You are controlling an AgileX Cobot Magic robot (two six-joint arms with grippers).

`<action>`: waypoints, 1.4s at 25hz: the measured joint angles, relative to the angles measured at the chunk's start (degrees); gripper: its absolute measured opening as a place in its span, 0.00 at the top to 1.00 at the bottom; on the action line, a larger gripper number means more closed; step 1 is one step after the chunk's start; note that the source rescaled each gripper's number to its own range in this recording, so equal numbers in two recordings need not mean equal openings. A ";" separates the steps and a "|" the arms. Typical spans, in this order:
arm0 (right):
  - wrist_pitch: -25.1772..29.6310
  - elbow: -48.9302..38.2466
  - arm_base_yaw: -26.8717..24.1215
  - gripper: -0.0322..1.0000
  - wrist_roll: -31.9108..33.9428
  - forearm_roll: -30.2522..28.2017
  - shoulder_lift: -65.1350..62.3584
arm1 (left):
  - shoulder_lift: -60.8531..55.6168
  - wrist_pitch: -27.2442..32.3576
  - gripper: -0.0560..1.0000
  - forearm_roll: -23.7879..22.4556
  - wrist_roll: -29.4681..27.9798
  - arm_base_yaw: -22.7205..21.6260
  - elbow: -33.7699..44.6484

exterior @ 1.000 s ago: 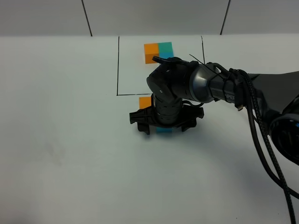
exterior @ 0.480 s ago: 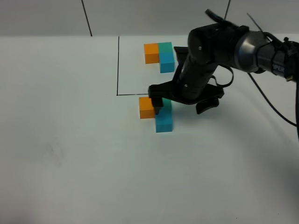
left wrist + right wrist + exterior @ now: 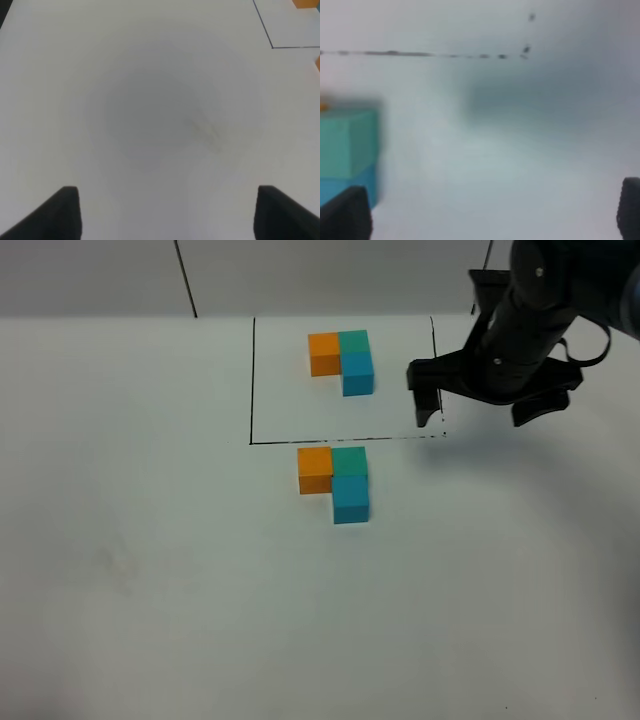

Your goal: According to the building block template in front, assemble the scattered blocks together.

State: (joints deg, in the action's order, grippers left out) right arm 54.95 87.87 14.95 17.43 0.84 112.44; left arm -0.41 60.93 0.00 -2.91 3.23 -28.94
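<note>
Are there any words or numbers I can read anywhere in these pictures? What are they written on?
None can be read.
The blocks are plain: orange, green and blue, no letters.
The template cubes are plain too.
The black frame around the template is only a drawn line, not writing.
The right hand and its arm show no lettering that can be made out.
The table is bare white.

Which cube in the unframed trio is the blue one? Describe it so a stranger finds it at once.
Start at the black drawn rectangle; just below its bottom line sits an L of three cubes. The blue cube is the one nearest the camera, under the teal-green cube and diagonal to the orange cube.
</note>
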 joint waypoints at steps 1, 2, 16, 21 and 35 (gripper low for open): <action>0.00 -1.11 -1.15 0.00 -0.17 -0.38 -0.81 | 0.00 0.00 0.44 0.00 0.00 0.00 0.00; -0.16 -2.52 -2.53 0.00 -0.43 -0.84 -1.68 | 0.00 0.00 0.44 0.00 0.00 0.00 0.00; -7.79 -29.22 -18.48 0.00 -5.61 -1.19 -29.26 | 0.00 0.00 0.44 0.00 0.00 0.00 0.00; -6.72 -37.15 -19.00 0.00 -5.95 -1.40 -44.75 | 0.00 0.00 0.44 0.00 0.00 0.00 0.00; 2.87 -50.92 -11.73 0.00 -11.06 -0.45 -85.33 | 0.00 0.00 0.44 0.00 0.00 0.00 0.00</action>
State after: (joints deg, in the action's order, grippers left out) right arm 57.82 36.95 3.22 6.37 0.39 27.11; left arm -0.41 60.93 0.00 -2.91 3.23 -28.94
